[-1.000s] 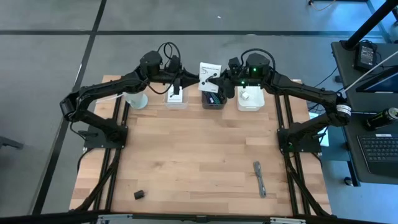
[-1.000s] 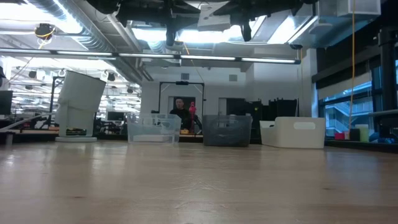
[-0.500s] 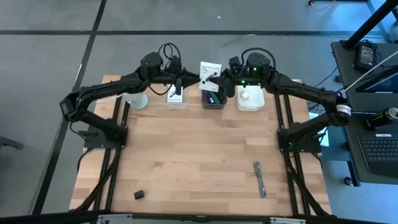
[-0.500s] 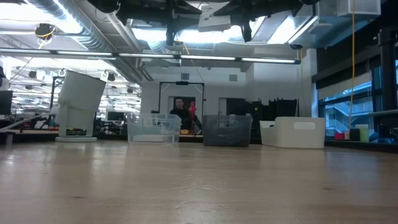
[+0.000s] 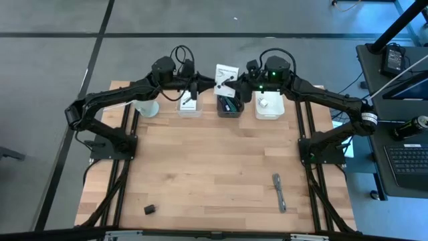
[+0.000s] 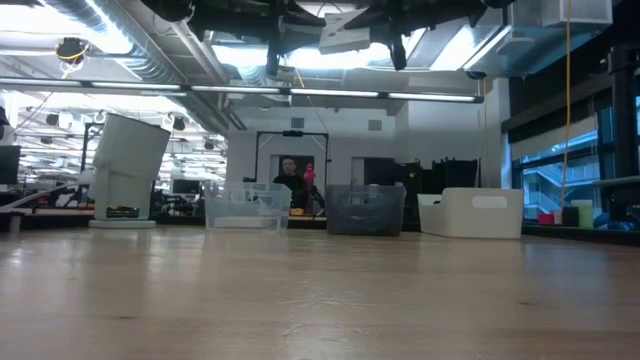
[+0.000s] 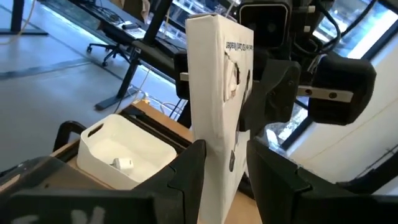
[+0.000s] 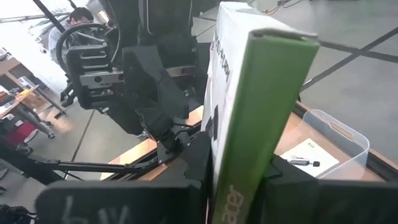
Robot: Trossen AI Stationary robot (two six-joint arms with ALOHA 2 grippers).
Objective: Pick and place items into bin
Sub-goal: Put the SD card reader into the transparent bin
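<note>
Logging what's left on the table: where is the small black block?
In the high view, the small black block lies near the table's front left corner, far from the bins.

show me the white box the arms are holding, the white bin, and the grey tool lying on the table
white box (image 5: 226, 72), high view, its printed top face
white bin (image 5: 269, 106), high view, its rim by the small white piece inside
grey tool (image 5: 279, 192), high view, middle of its shaft
</note>
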